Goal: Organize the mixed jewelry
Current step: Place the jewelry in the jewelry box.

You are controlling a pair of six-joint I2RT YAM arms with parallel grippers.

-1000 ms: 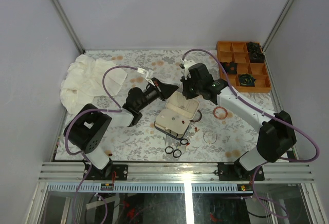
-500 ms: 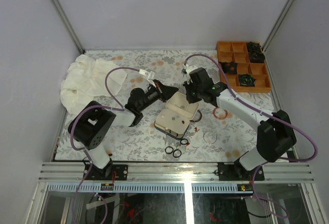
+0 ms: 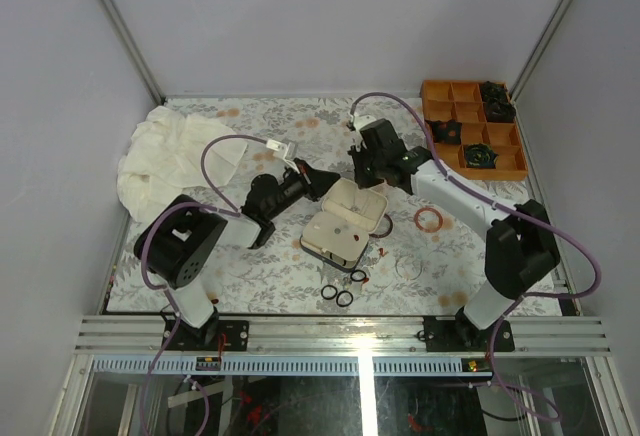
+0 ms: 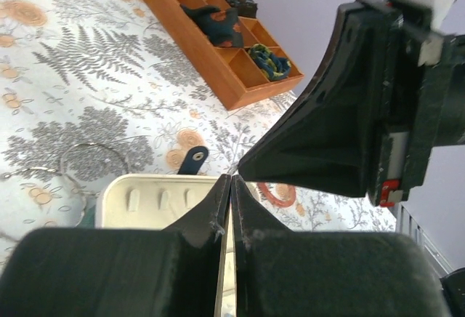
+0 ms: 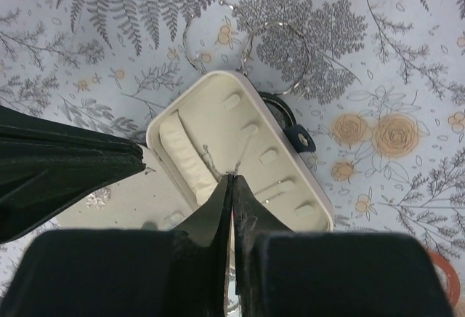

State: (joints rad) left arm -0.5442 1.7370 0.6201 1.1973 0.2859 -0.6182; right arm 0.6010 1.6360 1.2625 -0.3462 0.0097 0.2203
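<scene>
Both sets of fingers are clenched, tip against tip with no gap. The right fingers [image 5: 230, 186] point down into the open case [image 5: 218, 124]. Their tip sits at the cream lining between the rows of small pegs, where two hair-thin silvery lines meet in a V. Whether that strand is pinched or only touched, I cannot tell. The left fingers [image 4: 230, 186] hover just above the case's rim, close beside the right ones, with nothing visible between them. They are not touching the case.

Most of the mixed jewelry lies loose on the tabletop [image 3: 250, 256], outside the case. Three black rings [image 3: 344, 299] lie well behind both fingers, toward the arm bases, with tiny red bits [image 3: 382, 253] and a faint clear hoop [image 3: 408, 264] near them. Two more clear hoops [image 5: 280, 55] lie just ahead of the right fingers, past the case's far rim. The rings look matte and dark. The hoops are thin as wire and nearly vanish against the fern print.
</scene>
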